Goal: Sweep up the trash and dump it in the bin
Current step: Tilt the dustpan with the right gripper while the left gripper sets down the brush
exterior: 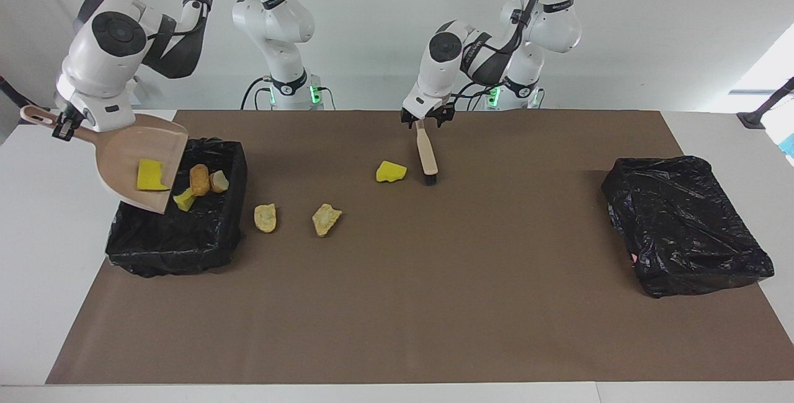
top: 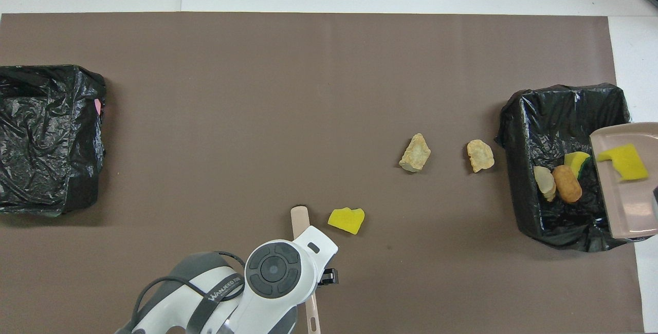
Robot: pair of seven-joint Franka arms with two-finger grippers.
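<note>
My right gripper (exterior: 62,125) is shut on the handle of the beige dustpan (exterior: 133,161), which tilts steeply over the black-lined bin (exterior: 186,242). One yellow sponge piece (exterior: 151,177) clings to the pan. Inside the bin lie a yellow scrap (exterior: 184,199), a brown chunk (exterior: 199,180) and a tan piece (exterior: 218,181). On the mat are two tan chunks (exterior: 265,217) (exterior: 325,219) and a yellow sponge (exterior: 391,172). My left gripper (exterior: 425,119) stands open around the handle of the brush (exterior: 427,155), whose bristles rest on the mat beside that sponge.
A second black-bagged box (exterior: 685,223) sits at the left arm's end of the brown mat (exterior: 434,297). White tabletop borders the mat at both ends.
</note>
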